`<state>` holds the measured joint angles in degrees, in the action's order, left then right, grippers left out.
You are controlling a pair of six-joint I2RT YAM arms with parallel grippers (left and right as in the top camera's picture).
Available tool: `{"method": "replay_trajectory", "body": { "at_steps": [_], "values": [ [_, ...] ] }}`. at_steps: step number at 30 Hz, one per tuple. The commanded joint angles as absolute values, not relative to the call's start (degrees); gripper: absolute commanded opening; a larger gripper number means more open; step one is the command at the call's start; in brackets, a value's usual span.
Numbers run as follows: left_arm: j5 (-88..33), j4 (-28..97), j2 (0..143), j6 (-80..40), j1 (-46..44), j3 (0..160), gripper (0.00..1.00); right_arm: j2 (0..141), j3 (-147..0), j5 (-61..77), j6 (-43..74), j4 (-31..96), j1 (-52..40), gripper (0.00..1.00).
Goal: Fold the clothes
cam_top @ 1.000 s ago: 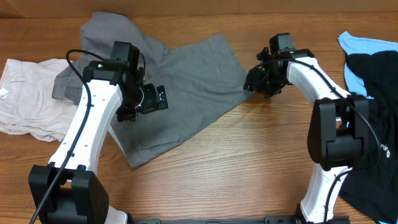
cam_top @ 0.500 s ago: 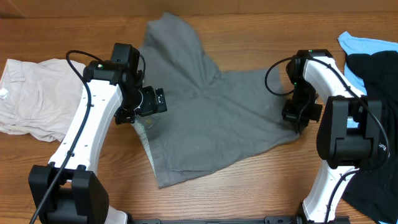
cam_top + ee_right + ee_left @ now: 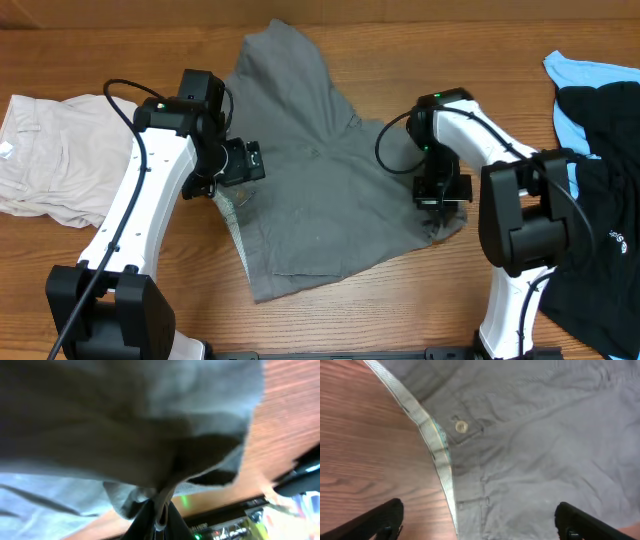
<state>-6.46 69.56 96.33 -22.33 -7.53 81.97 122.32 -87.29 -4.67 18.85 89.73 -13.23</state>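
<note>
Spreading the garment flat before the first fold seems to be the step in hand. From overhead, the pair of plain mid-grey woven shorts (image 3: 320,190) lies open across the middle of the wooden counter (image 3: 400,300), one leg reaching toward the far edge and the other toward the right arm. The right jaws are closed on the hem of that right-hand leg, and the cloth bunches around them. The left jaws hang wide open just above the waistband side, gripping nothing. By count there is one pair of grey shorts, one crumpled cream garment (image 3: 45,150) at the far left, one black garment (image 3: 600,170) and one light-blue garment (image 3: 585,72) at the far right, and two arms.

The left wrist view shows both fingertips spread apart over the pale whitish waistband edge (image 3: 437,455), one small round button (image 3: 461,426) and bare wood beside them.

The right wrist view shows grey fabric pinched tight between the closed fingers, with a loose fold drooping over the lens.

My judgement is that the next move calls for the left jaws to come down and close on the waistband, so both arms can pull the cloth taut and flat.
</note>
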Motion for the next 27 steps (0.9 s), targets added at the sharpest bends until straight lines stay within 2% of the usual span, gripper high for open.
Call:
{"method": "replay_trajectory", "body": {
  "at_steps": [1,3,5,9,16,19,21,27],
  "values": [
    [-2.2,67.4,96.3,-25.0,-6.9,81.7,0.76,122.6,-86.8,-4.6,19.6,88.3,-10.7,0.08],
    [-0.9,66.3,96.4,-26.8,-6.2,81.7,0.53,122.6,-86.8,-5.8,20.0,87.9,-9.0,0.08],
    [-0.6,65.1,96.8,-27.0,-5.4,81.7,0.37,122.6,-86.8,-7.1,20.3,87.5,-6.6,0.08],
    [-0.6,63.5,99.7,-27.0,-3.8,81.7,0.15,122.6,-86.9,-8.1,21.2,86.4,-1.2,0.07],
    [1.9,58.2,110.0,-27.0,-1.8,81.7,0.11,122.5,-86.8,-7.8,21.3,85.4,4.8,0.06],
    [1.9,55.9,113.8,-27.0,-1.1,81.7,0.10,122.5,-86.8,-7.8,21.3,85.1,4.9,0.06],
    [1.9,53.7,117.1,-27.0,-0.4,81.7,0.04,122.5,-86.8,-7.8,21.2,84.7,4.9,0.06],
    [4.0,46.2,123.7,-26.8,0.5,81.7,0.04,122.5,-86.8,-7.7,21.3,84.6,4.9,0.06]
  ]
}}
